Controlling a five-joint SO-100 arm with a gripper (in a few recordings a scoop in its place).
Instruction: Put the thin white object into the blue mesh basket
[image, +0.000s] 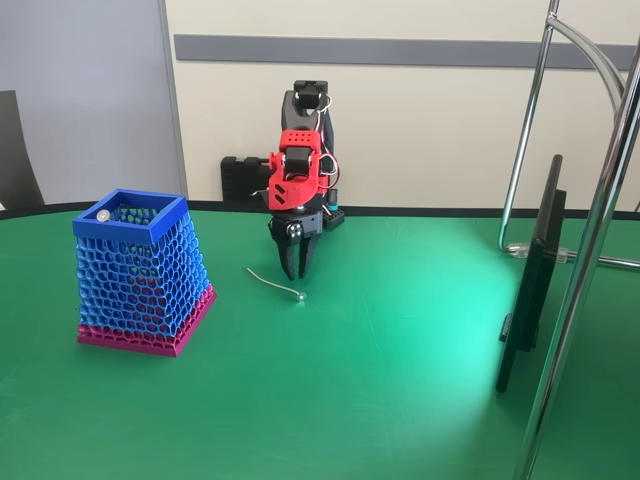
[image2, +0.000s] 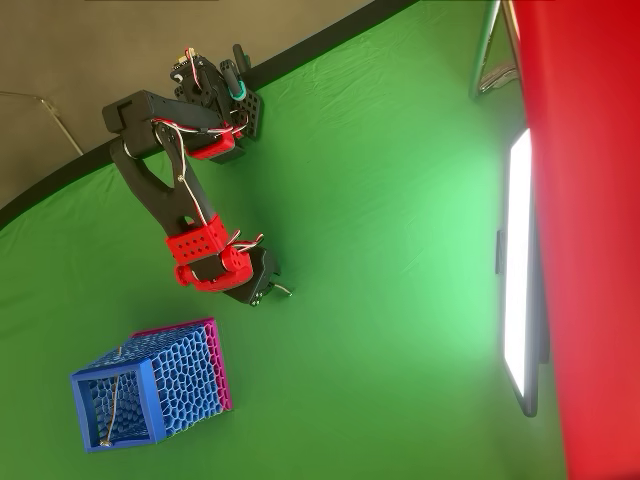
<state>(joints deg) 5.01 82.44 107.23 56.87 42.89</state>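
The thin white object (image: 272, 281) lies flat on the green table, its bead end (image: 300, 295) pointing toward the camera in the fixed view. My gripper (image: 297, 274) points straight down over it, fingertips a little above the wire, slightly open. In the overhead view, a short piece of the wire (image2: 285, 290) pokes out from beside the gripper (image2: 262, 292). The blue mesh basket (image: 150, 232) stands upright to the left, well apart from the gripper; it is also seen from above (image2: 160, 385).
A similar white wire (image2: 112, 400) rests inside the basket, its bead (image: 103, 214) at the rim. A dark upright screen (image: 530, 280) and chrome stand legs (image: 590, 250) occupy the right side. Open green table lies between gripper and basket.
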